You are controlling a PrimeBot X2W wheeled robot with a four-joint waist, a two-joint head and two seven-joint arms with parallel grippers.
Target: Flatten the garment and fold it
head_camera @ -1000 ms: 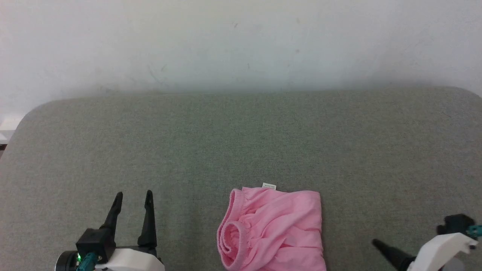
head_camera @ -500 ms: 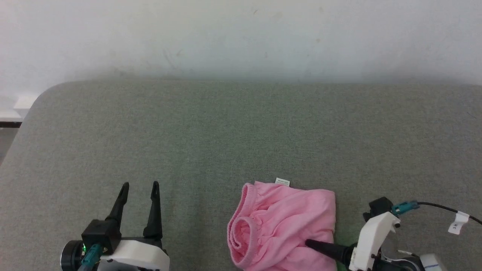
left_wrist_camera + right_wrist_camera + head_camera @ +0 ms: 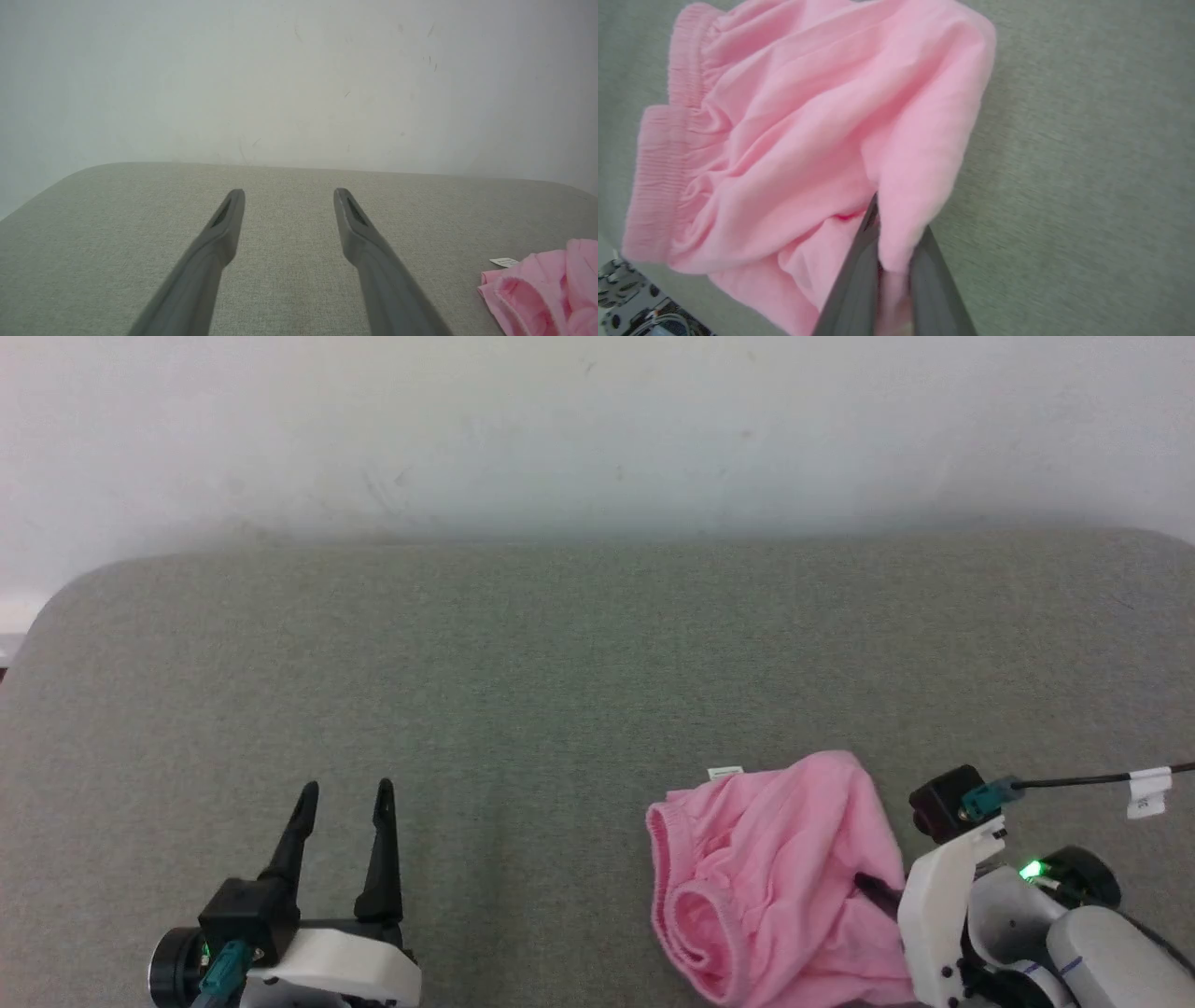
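The right gripper [image 3: 896, 233] had its 2 fingers pressed nearly together on a fold of the pink shorts [image 3: 775, 868], with the thin cloth pinched between them at the garment's right side. From that pinch the shorts spread leftward in a rumpled heap. The gathered waistband [image 3: 667, 859] curled open toward the left, and the small white label [image 3: 725, 772] poked out at the far side. The heap lay on the grey fabric-covered table [image 3: 560, 663], close to its near edge and right of the middle. The left gripper [image 3: 345, 787] was near the same edge toward the left, well apart from the shorts, its fingers spread wide and holding nothing. Judging from this, the pinch might have taken more than 1 layer, so a pull would drag the whole bundle instead of opening it. With no second hold, the cloth could simply slide along the table, slip from the fingers, or go over the near edge.
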